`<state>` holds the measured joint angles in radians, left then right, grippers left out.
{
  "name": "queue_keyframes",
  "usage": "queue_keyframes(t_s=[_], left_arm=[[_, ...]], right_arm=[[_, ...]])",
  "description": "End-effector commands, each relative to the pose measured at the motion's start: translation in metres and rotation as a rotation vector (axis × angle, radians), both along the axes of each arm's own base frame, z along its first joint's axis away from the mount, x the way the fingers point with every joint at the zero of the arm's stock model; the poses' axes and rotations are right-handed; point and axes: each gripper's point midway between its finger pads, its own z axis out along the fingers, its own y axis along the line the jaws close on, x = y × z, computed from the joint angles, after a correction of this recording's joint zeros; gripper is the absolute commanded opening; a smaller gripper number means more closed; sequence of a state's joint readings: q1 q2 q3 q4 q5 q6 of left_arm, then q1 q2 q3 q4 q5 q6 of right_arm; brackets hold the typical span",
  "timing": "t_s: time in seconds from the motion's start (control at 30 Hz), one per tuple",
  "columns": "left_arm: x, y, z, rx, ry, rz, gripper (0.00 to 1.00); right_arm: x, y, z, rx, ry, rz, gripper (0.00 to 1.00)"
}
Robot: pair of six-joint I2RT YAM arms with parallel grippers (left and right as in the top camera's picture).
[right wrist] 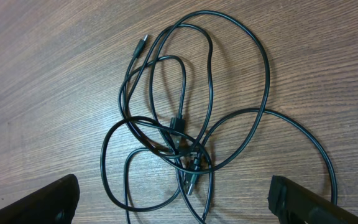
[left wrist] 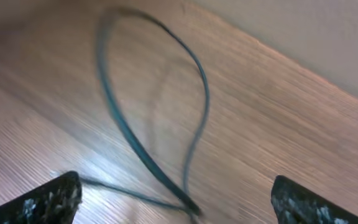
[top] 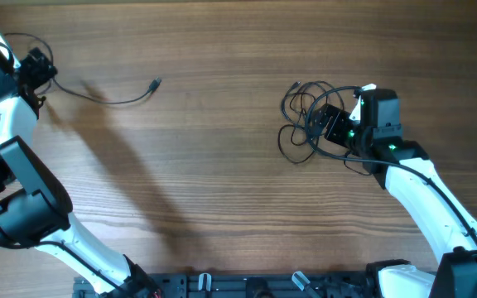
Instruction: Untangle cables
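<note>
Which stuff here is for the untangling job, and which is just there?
For the job:
- tangled bundle of cables
- loose cable lying apart
- left gripper, open
- right gripper, open

Just there:
- wooden table
- thick black cable on the right arm

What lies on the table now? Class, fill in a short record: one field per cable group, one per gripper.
loose cable: single strand at the left, apart from the rest
tangled bundle: several cables knotted, at the right
left gripper: open, above the loose cable
right gripper: open, above the tangled bundle, holding nothing
</note>
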<state>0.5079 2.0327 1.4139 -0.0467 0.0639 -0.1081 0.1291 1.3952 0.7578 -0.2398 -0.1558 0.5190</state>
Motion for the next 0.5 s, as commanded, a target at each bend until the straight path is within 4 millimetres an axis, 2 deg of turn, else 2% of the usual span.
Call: queue_keyframes(t_s=[0.0, 0.03, 0.1, 0.2, 0.23, 0.3, 0.33, 0.37, 0.4, 0.47], left_arm=[[0.007, -0.05, -0.002, -0.385, -0.071, 0.018, 1.0], [0.008, -0.078, -0.002, -0.538, -0.073, -0.055, 1.0], [0.009, -0.121, 0.012, -0.709, -0.097, -0.248, 1.0], [0.007, -0.17, 0.037, -0.881, -0.13, -0.462, 1.0], [0.004, -0.188, 0.039, -0.934, -0.108, -0.504, 1.0], [-0.005, -0.219, 0.03, -1.007, -0.02, -0.521, 1.0], [-0.013, -0.245, 0.022, -1.056, 0.061, -0.526, 1.0], [-0.018, -0.26, 0.018, -1.08, 0.107, -0.53, 1.0], [-0.026, -0.28, 0.012, -1.093, 0.173, -0.534, 1.0], [-0.034, -0.306, 0.001, -1.064, 0.264, -0.521, 1.0]], right_arm=[[0.0, 0.001, -0.002, 0.003, 0.007, -0.002, 1.0], [0.0, 0.001, -0.002, 0.003, 0.007, -0.002, 1.0], [0.0, 0.001, -0.002, 0.003, 0.007, -0.001, 1.0], [0.0, 0.001, -0.002, 0.003, 0.007, -0.002, 1.0], [0.0, 0.001, -0.002, 0.003, 0.007, -0.002, 1.0], [0.0, 0.001, -0.002, 0.003, 0.007, -0.002, 1.0], [0.0, 0.001, -0.002, 0.003, 0.007, -0.002, 1.0], [0.0, 0.001, -0.002, 0.003, 0.007, -0.001, 1.0], [0.0, 0.001, -0.002, 0.003, 0.007, -0.002, 1.0], [0.0, 0.001, -0.002, 0.003, 0.007, -0.001, 1.0]])
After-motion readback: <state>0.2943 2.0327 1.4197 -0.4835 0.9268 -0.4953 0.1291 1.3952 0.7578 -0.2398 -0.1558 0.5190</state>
